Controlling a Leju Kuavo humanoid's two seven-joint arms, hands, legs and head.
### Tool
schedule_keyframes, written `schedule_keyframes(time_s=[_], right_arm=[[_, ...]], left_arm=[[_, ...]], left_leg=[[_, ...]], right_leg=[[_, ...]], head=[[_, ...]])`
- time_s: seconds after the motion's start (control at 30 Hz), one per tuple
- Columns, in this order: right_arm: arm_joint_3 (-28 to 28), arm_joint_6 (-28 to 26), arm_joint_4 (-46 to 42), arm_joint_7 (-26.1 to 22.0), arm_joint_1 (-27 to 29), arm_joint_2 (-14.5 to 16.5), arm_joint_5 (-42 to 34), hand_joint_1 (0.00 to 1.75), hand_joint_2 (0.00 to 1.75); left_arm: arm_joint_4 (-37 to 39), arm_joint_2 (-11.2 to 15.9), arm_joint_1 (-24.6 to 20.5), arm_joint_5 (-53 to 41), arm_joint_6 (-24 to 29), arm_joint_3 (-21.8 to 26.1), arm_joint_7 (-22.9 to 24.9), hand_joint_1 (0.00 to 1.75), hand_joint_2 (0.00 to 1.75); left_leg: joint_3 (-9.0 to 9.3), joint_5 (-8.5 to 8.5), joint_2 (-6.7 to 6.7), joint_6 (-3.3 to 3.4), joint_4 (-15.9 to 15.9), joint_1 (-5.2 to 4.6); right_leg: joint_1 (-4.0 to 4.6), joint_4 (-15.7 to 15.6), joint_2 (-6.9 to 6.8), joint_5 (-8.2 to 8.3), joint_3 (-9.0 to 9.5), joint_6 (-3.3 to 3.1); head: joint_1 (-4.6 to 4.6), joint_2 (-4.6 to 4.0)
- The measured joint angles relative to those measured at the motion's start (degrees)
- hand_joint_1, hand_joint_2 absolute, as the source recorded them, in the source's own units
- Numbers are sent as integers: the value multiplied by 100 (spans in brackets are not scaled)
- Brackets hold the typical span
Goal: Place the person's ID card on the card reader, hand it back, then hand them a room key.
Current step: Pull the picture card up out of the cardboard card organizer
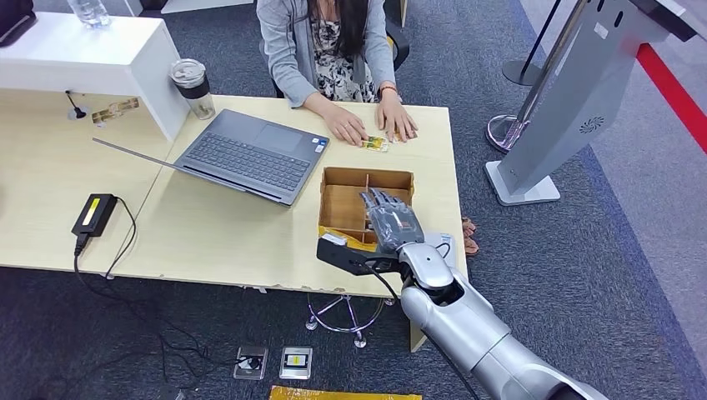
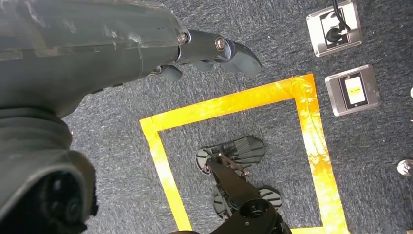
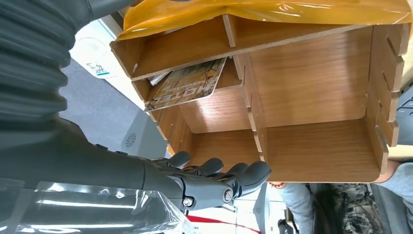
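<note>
The right hand point(image 1: 392, 221) hovers over the near end of the brown wooden divided box point(image 1: 337, 204), its dark fingers point(image 3: 243, 174) straight, apart and released, grasping nothing. In one near compartment a printed hotel key card point(image 3: 187, 84) leans tilted against the box wall. Beyond the box, the person's two hands point(image 1: 371, 125) rest on the pale wooden surface point(image 1: 208, 233), touching a small yellowish ID card point(image 1: 377, 143). An open grey laptop point(image 1: 250, 154) sits just beside the box. The left hand point(image 2: 97, 44) hangs above the grey carpet point(image 2: 243, 122), nothing in its loosely curled fingers.
</note>
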Motion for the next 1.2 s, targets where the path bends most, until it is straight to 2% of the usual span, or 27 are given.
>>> schedule_keyframes(time_s=[0.13,0.17,0.27,0.3,0.5,0.57,0.63,0.7,1.13,1.2], right_arm=[[0,4,21,-42,-1,14,-19,0,175],[0,5,32,-54,-1,22,-19,6,175],[0,5,54,-86,0,42,-19,49,175],[0,5,56,-90,0,44,-19,58,175],[0,5,57,-95,-1,45,-19,58,175],[0,3,63,-101,0,46,-19,102,175],[0,-5,92,-121,0,51,-19,161,175],[0,-15,152,-143,0,73,-20,175,175],[0,5,277,-124,-1,91,-127,175,175],[0,9,280,-113,0,90,-139,91,175]], left_arm=[[0,0,0,2,-2,0,0,0,0],[0,0,0,3,-2,0,0,0,0],[0,0,0,11,-2,0,0,0,0],[0,0,0,13,-2,0,0,0,0],[0,0,0,14,-2,0,0,0,0],[0,0,0,16,-2,0,0,0,0],[0,0,0,18,-2,0,0,0,0],[0,0,0,19,-2,0,0,0,0],[0,15,0,-6,-25,-1,-7,0,0],[0,16,0,-7,-29,-2,-18,0,0]], left_leg=[[0,0,0,0,0,0],[0,0,0,0,0,0],[0,0,0,0,0,0],[0,0,0,0,0,0],[0,0,0,0,0,0],[0,0,0,0,0,0],[0,0,0,0,0,0],[1,0,0,0,0,0],[1,0,0,0,0,0],[1,0,0,0,0,0]], right_leg=[[0,0,0,0,0,0],[0,0,0,0,0,0],[0,0,0,0,0,0],[0,0,0,0,0,0],[0,0,0,0,0,0],[0,0,0,0,0,0],[0,0,0,0,0,0],[0,0,0,0,0,0],[0,0,1,0,0,0],[0,0,1,0,0,0]], head=[[0,0],[0,0],[0,0],[0,0],[0,0],[1,0],[2,0],[0,0],[0,0],[0,0]])
